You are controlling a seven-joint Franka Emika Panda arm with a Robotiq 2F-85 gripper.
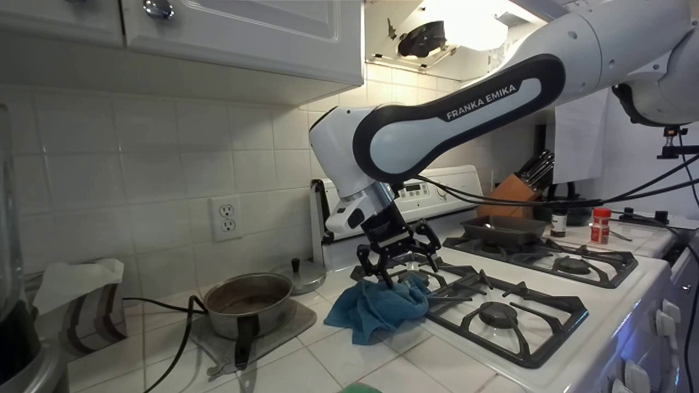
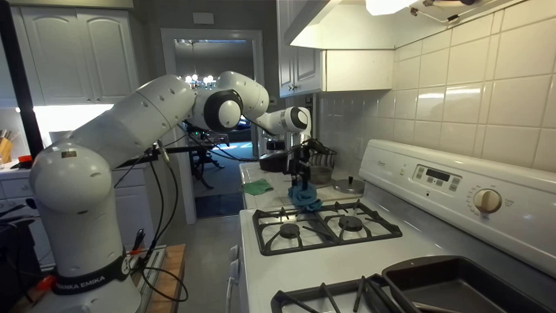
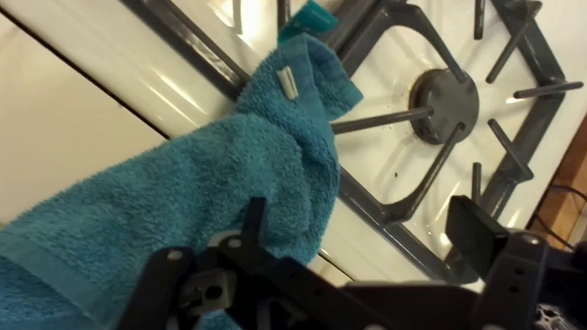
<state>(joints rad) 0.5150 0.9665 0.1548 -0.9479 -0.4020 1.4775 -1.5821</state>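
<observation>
One blue towel (image 3: 220,176), beneath parted jaws

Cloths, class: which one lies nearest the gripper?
The blue cloth, beneath the gripper, reaching onto the stove; the green cloth lies farther off on the counter.

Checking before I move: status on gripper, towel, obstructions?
Gripper open, contact unclear. Blue towel crumpled, straddling counter and stove. Possible snag: burner grate, partly covered.
</observation>
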